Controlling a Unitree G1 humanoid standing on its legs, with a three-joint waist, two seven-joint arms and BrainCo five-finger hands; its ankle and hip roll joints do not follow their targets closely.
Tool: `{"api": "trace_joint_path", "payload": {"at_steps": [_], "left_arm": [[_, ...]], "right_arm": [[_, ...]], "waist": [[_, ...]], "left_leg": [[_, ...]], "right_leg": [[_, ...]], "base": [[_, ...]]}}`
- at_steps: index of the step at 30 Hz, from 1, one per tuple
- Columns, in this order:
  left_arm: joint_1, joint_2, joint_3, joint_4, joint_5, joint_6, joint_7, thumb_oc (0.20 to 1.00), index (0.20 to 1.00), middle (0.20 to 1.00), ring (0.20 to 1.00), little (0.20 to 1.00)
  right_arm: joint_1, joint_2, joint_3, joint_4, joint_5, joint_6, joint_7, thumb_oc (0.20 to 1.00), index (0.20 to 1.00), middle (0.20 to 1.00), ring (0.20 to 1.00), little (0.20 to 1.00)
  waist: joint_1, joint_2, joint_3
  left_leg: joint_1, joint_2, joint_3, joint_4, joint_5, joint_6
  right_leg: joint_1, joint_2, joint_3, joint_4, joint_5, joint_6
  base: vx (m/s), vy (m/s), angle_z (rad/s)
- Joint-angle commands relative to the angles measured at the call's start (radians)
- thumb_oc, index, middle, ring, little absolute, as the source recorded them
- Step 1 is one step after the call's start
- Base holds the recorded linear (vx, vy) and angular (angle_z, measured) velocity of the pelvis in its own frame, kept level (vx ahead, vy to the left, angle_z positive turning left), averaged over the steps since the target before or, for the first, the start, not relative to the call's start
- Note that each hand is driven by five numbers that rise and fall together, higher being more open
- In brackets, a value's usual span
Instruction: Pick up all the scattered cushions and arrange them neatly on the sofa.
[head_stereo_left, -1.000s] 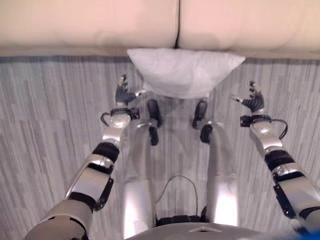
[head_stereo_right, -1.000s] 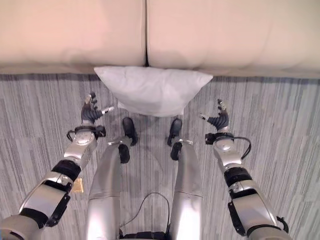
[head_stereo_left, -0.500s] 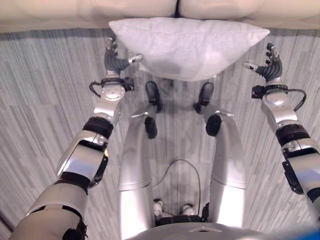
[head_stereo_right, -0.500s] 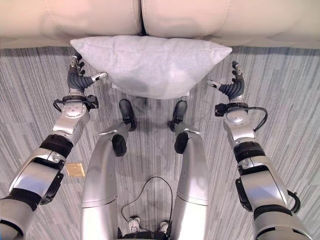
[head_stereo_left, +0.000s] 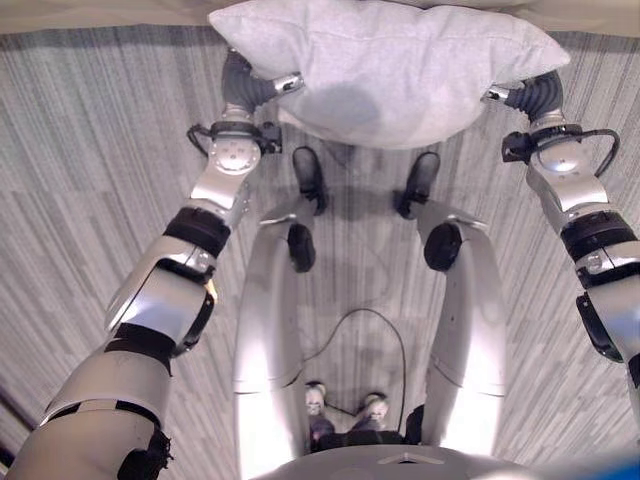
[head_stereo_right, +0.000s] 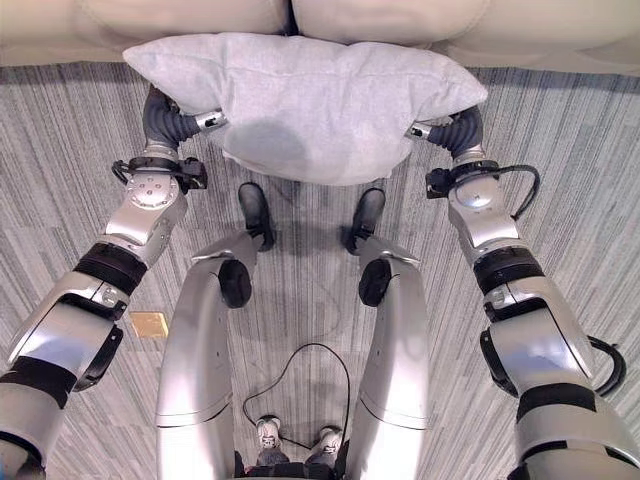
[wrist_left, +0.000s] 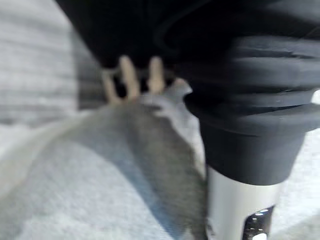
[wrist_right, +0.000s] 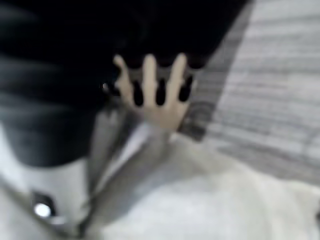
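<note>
1. The left hand (head_stereo_right: 165, 120), apart from the pillow half a second ago, now presses against the left end of the pale grey rectangular fabric cushion (head_stereo_right: 310, 100); its fingers are tucked behind the fabric, so I cannot tell their state.
2. The cushion stands on the grey striped carpet (head_stereo_right: 60, 200), touching the front edge of the cream sofa (head_stereo_right: 180, 15), squeezed between both hands.
3. The right hand (head_stereo_right: 458, 130) has likewise closed in on the right end, fingers hidden. A two-handed lift looks ready.

cushion (head_stereo_right: 310, 100) | light grey, plump | propped upright | beside sofa (head_stereo_right: 180, 15) front
</note>
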Motion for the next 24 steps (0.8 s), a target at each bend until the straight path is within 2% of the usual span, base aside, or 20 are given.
{"api": "trace_joint_path", "payload": {"at_steps": [1, 4, 5, 6, 7, 8, 9, 15, 17, 19, 24], "left_arm": [[0.014, -0.081, 0.01, 0.001, -0.003, -0.039, -0.001, 1.0, 1.0, 1.0, 1.0, 1.0], [0.003, -0.151, 0.012, -0.004, -0.049, -0.052, 0.01, 1.0, 1.0, 1.0, 1.0, 1.0], [0.003, -0.151, 0.012, -0.004, -0.049, -0.053, 0.01, 1.0, 1.0, 1.0, 1.0, 1.0], [0.005, -0.188, 0.017, -0.01, -0.076, -0.061, 0.011, 1.0, 1.0, 1.0, 1.0, 1.0], [0.004, -0.197, 0.015, -0.011, -0.082, -0.063, 0.01, 0.856, 0.856, 0.856, 0.856, 0.856], [0.004, -0.199, 0.017, -0.015, -0.084, -0.066, 0.009, 0.2, 0.2, 0.2, 0.2, 0.2], [0.012, -0.206, 0.025, -0.046, -0.106, -0.076, -0.002, 0.2, 0.2, 0.2, 0.2, 0.2], [0.063, -0.208, 0.062, -0.125, -0.126, -0.099, -0.018, 0.2, 0.2, 0.2, 0.2, 0.2], [0.13, -0.214, 0.069, -0.176, -0.105, -0.103, -0.036, 0.2, 0.2, 0.2, 0.2, 0.2], [0.249, -0.214, 0.08, -0.264, -0.064, -0.099, -0.072, 0.2, 0.2, 0.2, 0.2, 0.2], [0.427, -0.22, 0.115, -0.345, -0.035, -0.101, -0.114, 0.2, 0.2, 0.2, 0.2, 0.2]], "right_arm": [[-0.007, 0.098, 0.076, -0.079, -0.009, -0.048, 0.01, 1.0, 1.0, 1.0, 1.0, 1.0], [-0.028, 0.185, 0.073, -0.095, 0.013, -0.056, -0.004, 1.0, 1.0, 1.0, 1.0, 1.0], [-0.028, 0.186, 0.073, -0.095, 0.013, -0.055, -0.004, 1.0, 1.0, 1.0, 1.0, 1.0], [-0.041, 0.238, 0.072, -0.106, 0.02, -0.062, -0.009, 1.0, 1.0, 1.0, 1.0, 1.0], [-0.047, 0.254, 0.077, -0.109, 0.016, -0.061, -0.01, 0.887, 0.887, 0.887, 0.887, 0.887], [-0.052, 0.265, 0.078, -0.112, 0.017, -0.063, -0.007, 0.388, 0.388, 0.388, 0.388, 0.388], [-0.056, 0.285, 0.076, -0.14, 0.02, -0.067, -0.003, 0.2, 0.2, 0.2, 0.2, 0.2], [-0.012, 0.281, 0.025, -0.208, 0.022, -0.083, -0.001, 0.2, 0.2, 0.2, 0.2, 0.2], [0.062, 0.273, -0.013, -0.254, 0.019, -0.094, 0.006, 0.2, 0.2, 0.2, 0.2, 0.2], [0.202, 0.273, -0.057, -0.346, 0.036, -0.109, 0.037, 0.2, 0.2, 0.2, 0.2, 0.2], [0.396, 0.269, -0.098, -0.46, -0.008, -0.115, 0.063, 0.2, 0.2, 0.2, 0.2, 0.2]], "waist": [[-0.024, 0.06, -0.057], [-0.022, 0.062, -0.064], [-0.022, 0.062, -0.064], [-0.02, 0.063, -0.069], [-0.019, 0.063, -0.072], [-0.019, 0.063, -0.076], [-0.02, 0.062, -0.088], [-0.024, 0.048, -0.161], [-0.026, 0.051, -0.192], [-0.023, 0.054, -0.198], [-0.011, 0.048, -0.215]], "left_leg": [[-0.019, -0.04, -0.102, -0.055, 0.039, -0.038], [-0.02, -0.043, -0.105, -0.051, 0.038, -0.036], [-0.02, -0.043, -0.105, -0.051, 0.038, -0.036], [-0.02, -0.045, -0.107, -0.049, 0.036, -0.036], [-0.019, -0.046, -0.108, -0.051, 0.039, -0.037], [-0.019, -0.047, -0.108, -0.051, 0.039, -0.037], [-0.019, -0.049, -0.111, -0.058, 0.045, -0.041], [0.004, -0.055, -0.104, -0.128, 0.065, -0.051], [0.116, -0.048, -0.106, -0.227, 0.075, -0.057], [0.293, -0.04, -0.11, -0.342, 0.099, -0.078], [0.539, -0.039, -0.122, -0.499, 0.127, -0.096]], "right_leg": [[0.02, 0.016, -0.007, -0.086, 0.068, 0.12], [0.02, 0.02, -0.01, -0.086, 0.067, 0.116], [0.02, 0.02, -0.01, -0.086, 0.067, 0.116], [0.02, 0.022, -0.011, -0.088, 0.068, 0.115], [0.02, 0.025, -0.014, -0.088, 0.067, 0.114], [0.02, 0.027, -0.014, -0.089, 0.068, 0.113], [0.02, 0.026, -0.017, -0.092, 0.069, 0.114], [0.021, 0.035, -0.024, -0.118, 0.079, 0.118], [0.139, 0.04, -0.049, -0.197, 0.082, 0.121], [0.327, 0.046, -0.076, -0.302, 0.087, 0.121], [0.565, 0.046, -0.099, -0.438, 0.093, 0.124]], "base": [[0.0, 0.0, 0.0], [0.0, 0.0, 0.0], [0.0, 0.0, 0.0], [0.0, 0.0, 0.0], [0.0, 0.0, 0.0], [0.0, 0.0, 0.0], [0.03, -0.042, 0.01], [0.01, -0.037, 0.04], [-0.06, -0.086, 0.08], [-0.07, -0.098, 0.15], [-0.02, -0.03, 0.09]]}}
